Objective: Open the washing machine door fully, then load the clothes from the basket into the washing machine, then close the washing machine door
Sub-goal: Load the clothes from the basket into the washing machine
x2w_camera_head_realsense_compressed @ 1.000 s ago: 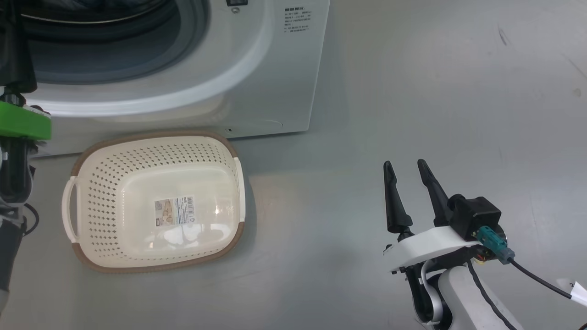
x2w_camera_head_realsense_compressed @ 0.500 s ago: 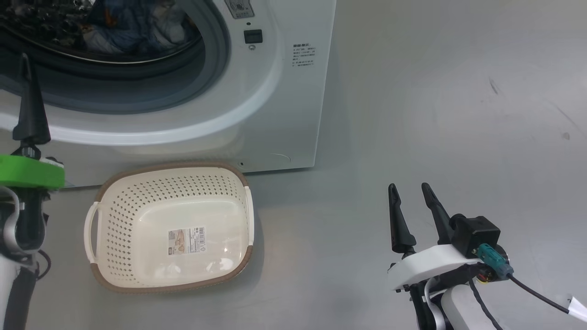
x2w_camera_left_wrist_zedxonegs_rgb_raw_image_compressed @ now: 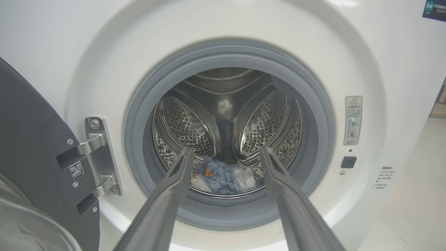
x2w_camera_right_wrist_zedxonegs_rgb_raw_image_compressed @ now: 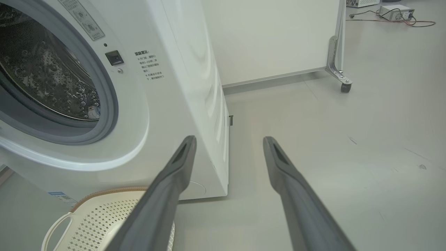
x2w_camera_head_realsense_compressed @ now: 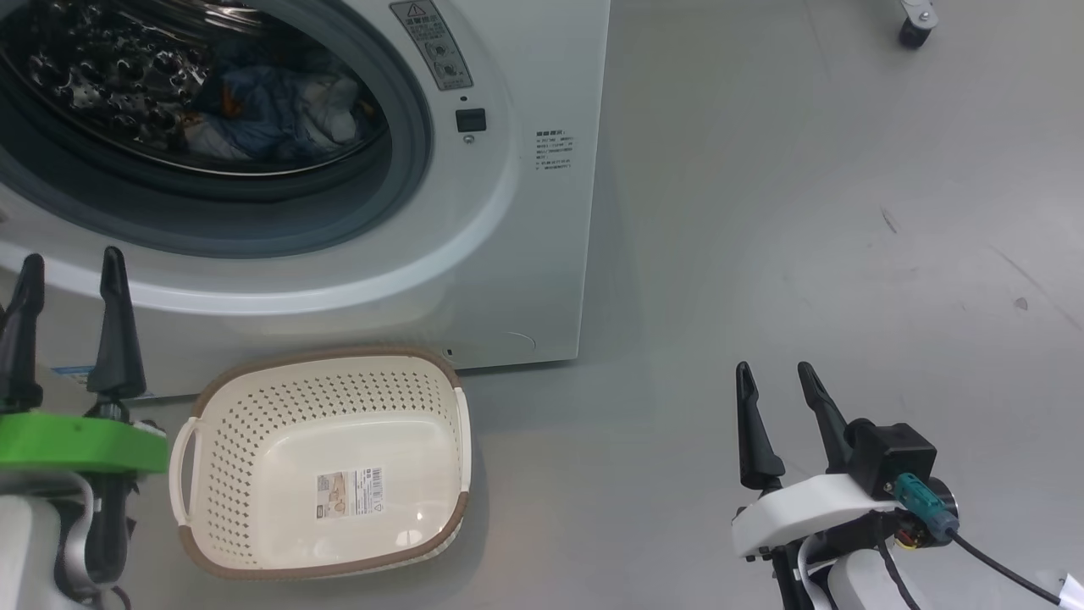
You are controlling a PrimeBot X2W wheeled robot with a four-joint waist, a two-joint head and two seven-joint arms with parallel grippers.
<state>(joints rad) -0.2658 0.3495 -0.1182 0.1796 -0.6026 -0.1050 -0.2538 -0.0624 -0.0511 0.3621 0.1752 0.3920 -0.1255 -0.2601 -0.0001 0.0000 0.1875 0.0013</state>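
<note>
The washing machine [x2w_camera_head_realsense_compressed: 508, 254] stands with its round opening uncovered. The clothes [x2w_camera_head_realsense_compressed: 271, 110], blue and white, lie low in the steel drum, and the left wrist view has the clothes [x2w_camera_left_wrist_zedxonegs_rgb_raw_image_compressed: 223, 177] between the fingers. The washing machine door [x2w_camera_left_wrist_zedxonegs_rgb_raw_image_compressed: 31, 139] is swung out to the left on its metal hinge [x2w_camera_left_wrist_zedxonegs_rgb_raw_image_compressed: 99, 157]. The basket [x2w_camera_head_realsense_compressed: 322, 462] sits on the floor before the machine, holding just its label sticker. My left gripper [x2w_camera_head_realsense_compressed: 70, 258] is open, left of the basket and below the opening. My right gripper [x2w_camera_head_realsense_compressed: 773, 373] is open over bare floor, far right of the basket [x2w_camera_right_wrist_zedxonegs_rgb_raw_image_compressed: 104, 216].
Grey floor [x2w_camera_head_realsense_compressed: 804, 212] stretches right of the machine. A white partition panel [x2w_camera_right_wrist_zedxonegs_rgb_raw_image_compressed: 278, 35] on casters [x2w_camera_right_wrist_zedxonegs_rgb_raw_image_compressed: 345, 87] stands behind it. A small device with cables [x2w_camera_right_wrist_zedxonegs_rgb_raw_image_compressed: 393, 10] lies at the far right.
The head camera has tilted up, so the drum and clothes have come into view. My left gripper has drawn back and down from the opening, both fingers now showing. The right gripper has barely moved.
</note>
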